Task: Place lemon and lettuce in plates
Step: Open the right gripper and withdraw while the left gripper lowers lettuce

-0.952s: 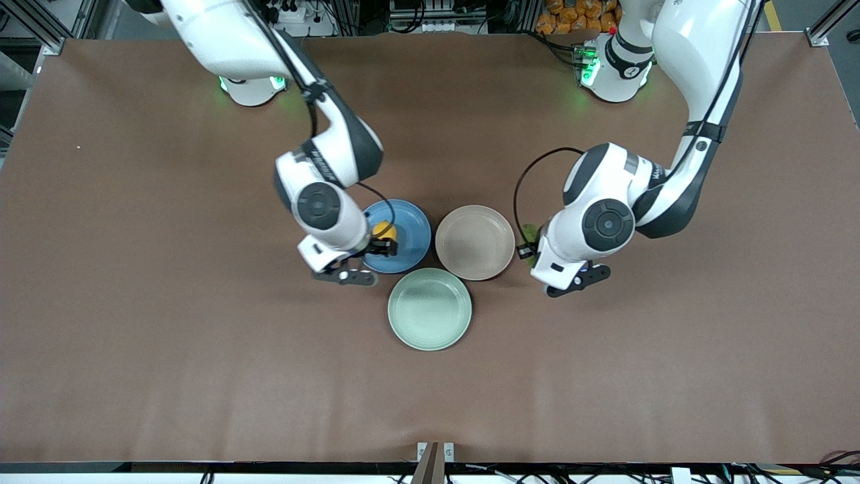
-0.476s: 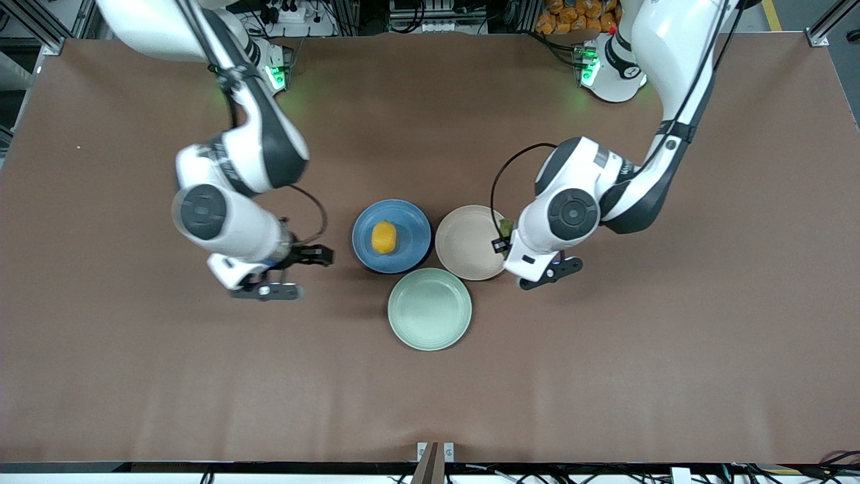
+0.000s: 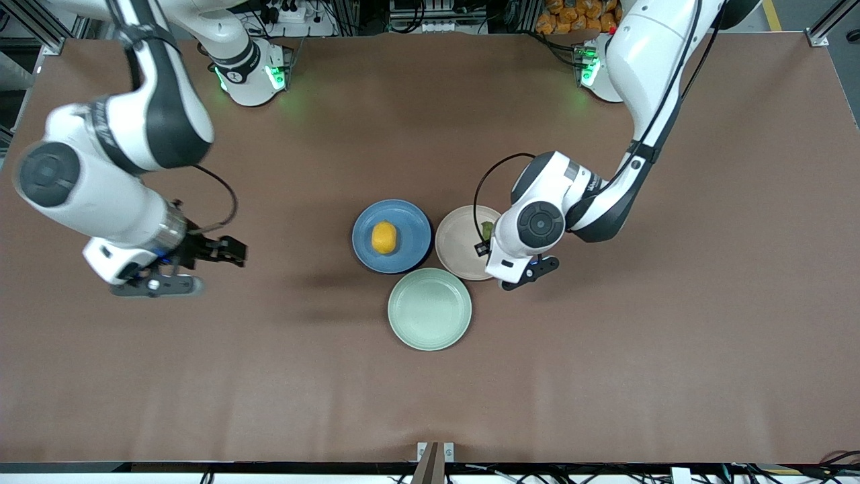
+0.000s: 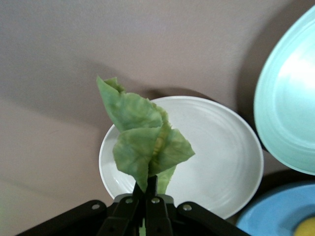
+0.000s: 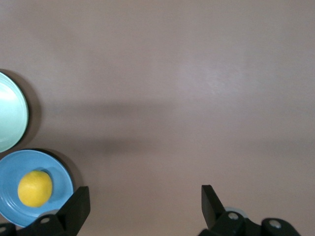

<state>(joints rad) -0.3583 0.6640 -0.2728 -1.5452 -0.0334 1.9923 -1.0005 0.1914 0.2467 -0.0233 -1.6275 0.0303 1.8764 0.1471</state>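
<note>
Only left wrist view shows lettuce (image 4: pixel 147 142) clamped in left tool (image 4: pixel 147 196).

Lemon (image 5: pixel 35 188) on blue plate (image 5: pixel 59 169), mint-green plate (image 5: pixel 10 113) beside it, right hand (image 5: pixel 142 204) spread wide over bare table (image 5: pixel 187 88)

Your front view looks down from high across the table (image 3: pixel 605 376). Both wrist cameras look down past their fingers, sharing the blue plate (image 4: pixel 275 216) below them.

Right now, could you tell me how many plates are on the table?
3: blue plate holding the lemon, beige plate beside it, mint plate nearer the camera.
</note>
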